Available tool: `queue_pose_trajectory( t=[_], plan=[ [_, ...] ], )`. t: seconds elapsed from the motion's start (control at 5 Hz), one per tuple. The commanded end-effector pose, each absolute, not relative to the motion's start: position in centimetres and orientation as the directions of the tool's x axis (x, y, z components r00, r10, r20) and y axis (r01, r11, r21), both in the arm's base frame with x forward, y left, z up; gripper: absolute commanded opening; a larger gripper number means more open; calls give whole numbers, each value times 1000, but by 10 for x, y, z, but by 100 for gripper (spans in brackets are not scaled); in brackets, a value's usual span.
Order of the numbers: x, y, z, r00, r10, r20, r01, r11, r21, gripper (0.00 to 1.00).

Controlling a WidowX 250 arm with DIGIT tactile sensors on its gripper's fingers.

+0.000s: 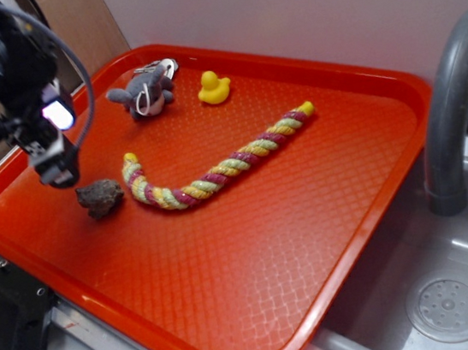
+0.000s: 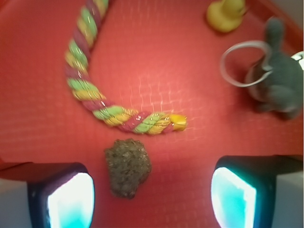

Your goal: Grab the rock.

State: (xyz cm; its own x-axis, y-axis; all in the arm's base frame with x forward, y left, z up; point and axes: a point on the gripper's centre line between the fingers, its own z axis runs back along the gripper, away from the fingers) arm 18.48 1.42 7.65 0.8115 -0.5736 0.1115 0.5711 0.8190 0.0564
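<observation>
Tool [image 2: 151, 197] spread wide above the rock [image 2: 127, 166], fingers flanking it for a straddling grasp, the rope [image 2: 90, 85] end lying just beyond on the tray [image 1: 233, 296].

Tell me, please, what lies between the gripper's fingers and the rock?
Nothing: in the wrist view, only bare red tray separates the rock from either of the open gripper's fingers.

Pincer [image 1: 60, 174] above tray [image 1: 233, 296] — rock [image 1: 100, 198] just beside, near rope [image 1: 216, 170].
</observation>
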Motion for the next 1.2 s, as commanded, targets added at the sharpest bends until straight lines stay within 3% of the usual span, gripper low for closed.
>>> queue_pose_trajectory(
  t=[0.0,0.4,0.6,1.0],
  plan=[
    [183,4,46,766,-641,54,638,768,59,100],
    [187,13,14,771,-636,-37,636,767,84,100],
    [187,10,9,768,-638,-45,640,764,80,0],
    [185,8,16,758,-652,-33,652,753,88,0]
  ],
)
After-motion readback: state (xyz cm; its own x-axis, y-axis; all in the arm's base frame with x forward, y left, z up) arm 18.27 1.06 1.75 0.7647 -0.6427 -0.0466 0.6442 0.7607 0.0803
